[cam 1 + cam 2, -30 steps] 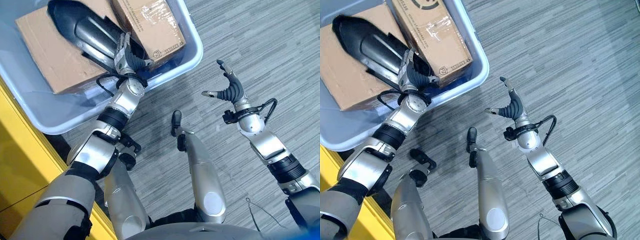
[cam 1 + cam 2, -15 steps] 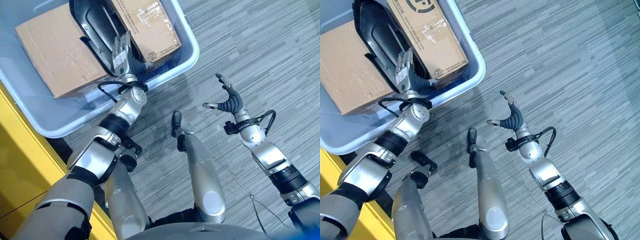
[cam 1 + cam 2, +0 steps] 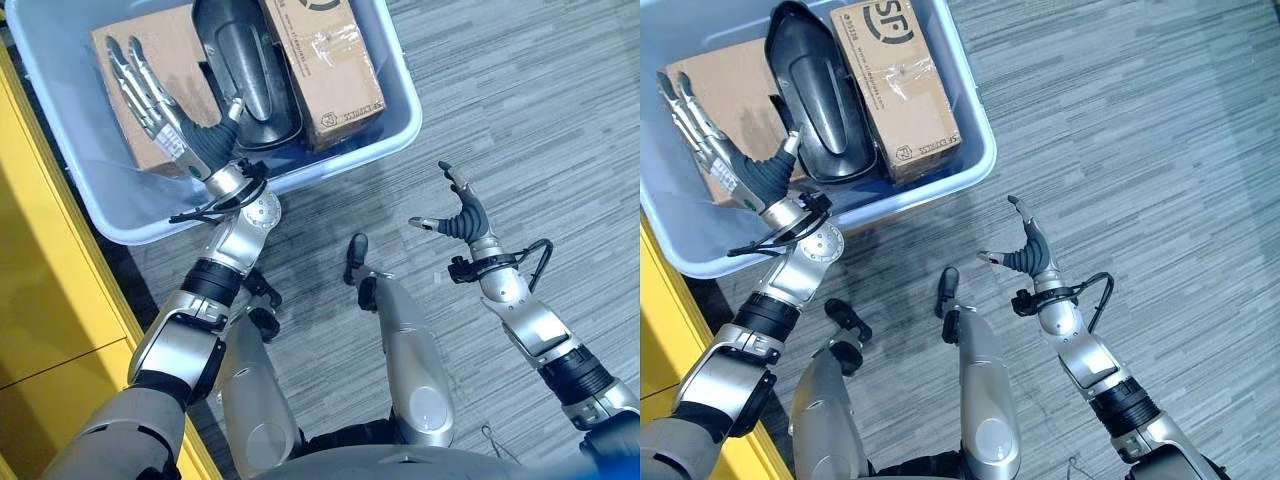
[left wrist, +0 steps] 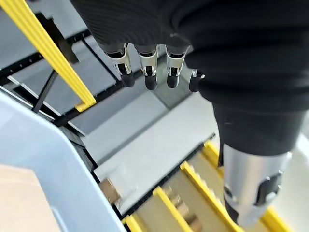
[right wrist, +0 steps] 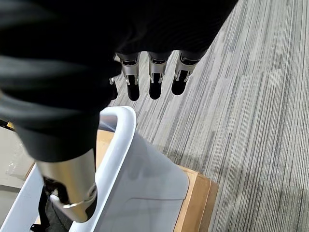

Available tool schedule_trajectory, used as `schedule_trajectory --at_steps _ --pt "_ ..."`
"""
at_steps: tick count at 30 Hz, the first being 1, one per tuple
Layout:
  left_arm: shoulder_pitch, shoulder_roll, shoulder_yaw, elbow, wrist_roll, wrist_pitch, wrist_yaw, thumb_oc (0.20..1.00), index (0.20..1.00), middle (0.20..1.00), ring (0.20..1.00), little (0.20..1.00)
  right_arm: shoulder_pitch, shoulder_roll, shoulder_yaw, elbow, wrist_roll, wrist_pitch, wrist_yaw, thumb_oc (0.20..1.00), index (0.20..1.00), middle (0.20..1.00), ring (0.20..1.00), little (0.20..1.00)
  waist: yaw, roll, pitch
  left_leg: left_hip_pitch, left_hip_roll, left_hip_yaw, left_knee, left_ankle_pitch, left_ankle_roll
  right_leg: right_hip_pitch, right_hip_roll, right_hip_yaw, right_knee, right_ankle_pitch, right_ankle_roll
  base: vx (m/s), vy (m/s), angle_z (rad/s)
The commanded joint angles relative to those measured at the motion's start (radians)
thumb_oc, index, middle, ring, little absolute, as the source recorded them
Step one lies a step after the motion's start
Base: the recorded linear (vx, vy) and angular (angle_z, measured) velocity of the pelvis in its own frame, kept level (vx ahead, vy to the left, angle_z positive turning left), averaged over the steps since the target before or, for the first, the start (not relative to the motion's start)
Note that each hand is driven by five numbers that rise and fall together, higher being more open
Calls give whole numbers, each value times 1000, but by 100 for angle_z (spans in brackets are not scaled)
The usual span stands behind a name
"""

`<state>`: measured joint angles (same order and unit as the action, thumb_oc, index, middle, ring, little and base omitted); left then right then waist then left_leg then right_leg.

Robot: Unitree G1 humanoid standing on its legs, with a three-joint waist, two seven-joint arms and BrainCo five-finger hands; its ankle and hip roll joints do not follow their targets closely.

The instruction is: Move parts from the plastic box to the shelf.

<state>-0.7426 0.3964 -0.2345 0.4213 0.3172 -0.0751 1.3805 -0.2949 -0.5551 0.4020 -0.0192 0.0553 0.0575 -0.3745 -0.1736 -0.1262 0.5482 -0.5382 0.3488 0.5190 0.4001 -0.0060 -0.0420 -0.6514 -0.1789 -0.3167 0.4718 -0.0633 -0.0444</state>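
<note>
Black moulded part lies in the plastic box, wedged between two cardboard cartons: one toward the box's left wall, one along its right wall.

Left eye view: left robot hand hovers over the left carton, fingers straight and spread, thumb reaching toward the part's near end; nothing held. Right robot hand hangs over the floor well clear of the box, fingers relaxed and apart, empty.

Right eye view: same layout. The part's top is a smooth, glossy shell with a long raised ridge. Judgement: rigid plastic, probably light for its bulk, slippery on the curved face. Best purchase looks to be across the narrow near end or along the raised ridge, fingers one side and thumb the other; a flat palm on the shell would likely slide. The cartons crowd both flanks, so finger room at the sides is tight.

Left wrist view: fingers extended, nothing between them; beyond them a yellow-beamed shelf with black posts and solid pale decks, and the box's pale wall near.

Right wrist view: fingers straight, empty; box rim and a carton edge below, grey striped carpet around. Floor is open on the right; shelf stands at the box's left side.
</note>
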Motion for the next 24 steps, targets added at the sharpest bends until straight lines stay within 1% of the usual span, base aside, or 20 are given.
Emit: schedule_trajectory --at_steps 1,3,4,6,7,8,9,10,11,12,13,14,15,16,18,20,21,22,23,24 --pt "6 27 24 -45 -47 -33 -3 1000 1000 1000 1000 1000 10 12 -43 -65 -25 -32 -29 1000 1000 1000 1000 1000 18 -22 -28 0 58 -42 105 -42 -109 70 -28 5 -56 -10 143 0 0 0" --pt "6 26 27 -45 -97 -25 -41 1000 1000 1000 1000 1000 7 12 -43 -63 -24 -27 -24 1000 1000 1000 1000 1000 19 -22 -28 0 63 -40 106 -38 -110 70 -29 1 -55 -11 142 3 -15 3" --pt "5 17 24 -39 -164 -1 -127 1000 1000 1000 1000 1000 3 15 -44 -64 -28 -21 -18 1000 1000 1000 1000 1000 19 -22 -28 3 67 -38 105 -31 -113 75 -27 -1 -58 -11 143 0 0 0" --pt "4 7 12 -22 -216 27 -193 1000 1000 1000 1000 1000 1 14 -44 -66 -29 -20 -8 1000 1000 1000 1000 1000 15 -25 -28 10 72 -32 101 -27 -113 82 -25 -4 -63 -9 142 0 0 0" --pt "0 0 1 -13 -287 6 -247 1000 1000 1000 1000 1000 1 13 -46 -67 -34 -21 -2 1000 1000 1000 1000 1000 13 -27 -28 13 75 -29 101 -27 -111 84 -24 -4 -62 -8 143 0 0 0" --pt "-1 -3 -1 -10 -324 -3 -268 1000 1000 1000 1000 1000 0 13 -46 -67 -36 -21 -1 1000 1000 1000 1000 1000 12 -27 -28 14 76 -28 102 -27 -111 84 -25 -4 -61 -8 142 0 0 0" --pt "-2 -34 1 6 -445 6 -311 1000 1000 1000 1000 1000 -8 11 -45 -63 -38 -18 4 1000 1000 1000 1000 1000 10 -27 -28 12 79 -27 106 -23 -113 83 -21 0 -58 -11 141 0 0 0" --pt "-3 -46 0 18 -489 7 -316 1000 1000 1000 1000 1000 -13 15 -44 -59 -41 -18 6 1000 1000 1000 1000 1000 8 -28 -28 12 81 -28 109 -20 -114 83 -18 2 -57 -11 141 43 -1 -1" --pt "-12 -75 5 59 -600 3 -335 1000 1000 1000 1000 1000 -28 25 -38 -46 -50 -17 6 1000 1000 1000 1000 1000 4 -32 -28 10 88 -29 120 -17 -116 83 -12 6 -53 -13 138 32 -5 -1" --pt "-18 -79 8 74 -607 5 -336 1000 1000 1000 1000 1000 -33 26 -36 -44 -51 -15 7 1000 1000 1000 1000 1000 3 -33 -28 10 90 -29 122 -18 -116 83 -10 7 -52 -14 138 45 -8 -4" --pt "-41 -85 12 118 -581 57 -321 1000 1000 1000 1000 1000 -48 31 -32 -38 -52 -4 10 1000 1000 1000 1000 1000 -3 -36 -28 8 96 -29 131 -16 -118 82 -5 11 -51 -16 136 31 -5 -4" --pt "-53 -82 8 133 -572 70 -323 1000 1000 1000 1000 1000 -53 33 -33 -36 -49 1 13 1000 1000 1000 1000 1000 -6 -38 -28 7 98 -29 134 -15 -119 82 -3 12 -51 -16 136 45 -6 -9" --pt "-102 -66 1 172 -600 101 -356 1000 1000 1000 1000 1000 -64 26 -36 -35 -37 11 22 1000 1000 1000 1000 1000 -13 -45 -28 5 104 -26 141 -18 -119 80 -1 14 -51 -15 133 31 -4 -9" --pt "-115 -60 -2 180 -613 115 -365 1000 1000 1000 1000 1000 -67 21 -37 -37 -33 14 25 1000 1000 1000 1000 1000 -15 -46 -28 3 106 -24 143 -19 -119 78 -1 14 -49 -15 133 35 -1 -13" --pt "-160 -41 -23 214 -638 165 -375 1000 1000 1000 1000 1000 -78 8 -42 -41 -20 34 40 1000 1000 1000 1000 1000 -24 -49 -28 0 111 -19 149 -17 -120 69 -1 15 -42 -15 131 37 10 -11" --pt "-178 -35 -30 229 -671 170 -394 1000 1000 1000 1000 1000 -83 1 -41 -44 -14 40 43 1000 1000 1000 1000 1000 -29 -51 -28 -1 112 -16 152 -16 -121 64 0 16 -39 -16 130 31 16 -5" --pt "-193 -40 -35 246 -739 177 -390 1000 1000 1000 1000 1000 -86 -4 -34 -48 -12 44 42 1000 1000 1000 1000 1000 -34 -52 -28 -3 114 -13 157 -13 -122 59 1 17 -36 -17 127 31 21 -5" --pt "-201 -42 -39 260 -755 202 -355 1000 1000 1000 1000 1000 -88 -6 -32 -45 -11 44 43 1000 1000 1000 1000 1000 -38 -52 -28 -3 114 -12 162 -14 -121 58 3 20 -35 -18 126 31 23 -3" --pt "-204 -42 -41 264 -758 206 -348 1000 1000 1000 1000 1000 -90 -5 -31 -43 -11 43 43 1000 1000 1000 1000 1000 -38 -52 -28 -4 114 -12 164 -15 -121 57 3 21 -34 -18 126 0 0 0" --pt "-213 -43 -42 285 -799 218 -323 1000 1000 1000 1000 1000 -97 -3 -28 -36 -12 45 41 1000 1000 1000 1000 1000 -41 -53 -28 -6 114 -12 167 -15 -121 53 4 23 -32 -18 125 14 8 -4"
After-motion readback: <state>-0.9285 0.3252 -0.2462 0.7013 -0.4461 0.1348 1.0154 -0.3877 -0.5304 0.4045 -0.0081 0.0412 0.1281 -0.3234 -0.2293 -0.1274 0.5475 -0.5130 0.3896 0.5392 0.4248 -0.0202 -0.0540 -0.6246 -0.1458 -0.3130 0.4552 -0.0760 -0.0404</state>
